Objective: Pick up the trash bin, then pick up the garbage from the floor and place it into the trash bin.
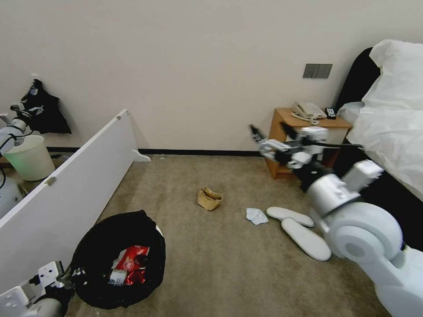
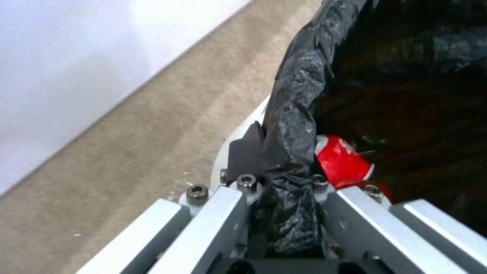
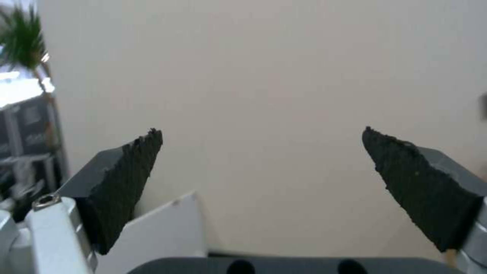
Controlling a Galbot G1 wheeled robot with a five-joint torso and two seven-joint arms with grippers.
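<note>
My left hand (image 2: 284,190) is clenched on the rim of the trash bin (image 1: 119,259), fingers pinching the black bag (image 2: 294,114) that lines it; the white plastic wall shows just outside the grip. The bin sits low at my left, beside the white board (image 1: 66,185) that leans along that side. Inside the bin: a red-white snack packet (image 1: 132,259) and a white-labelled container.

My right hand (image 1: 269,134) is up in the air, reaching forward toward the wall, well above the floor (image 1: 220,264). It is released, the two dark pads (image 3: 127,179) spread wide with nothing between them.

Garbage on the carpet: brown paper bag (image 1: 209,198) near the middle, standing with its mouth up; crumpled white tissue (image 1: 256,215) to its right, apart from it; two white slippers (image 1: 299,229) just right of the tissue, lying side by side, touching or nearly so, close to my right arm.

Behind the right hand, a wooden nightstand (image 1: 282,121) with a phone (image 1: 308,110) on top, next to the bed (image 1: 392,119). Far left, past the board, a pale green-white bucket (image 1: 31,156), unlined, with a black bag hanging on the wall above it.
</note>
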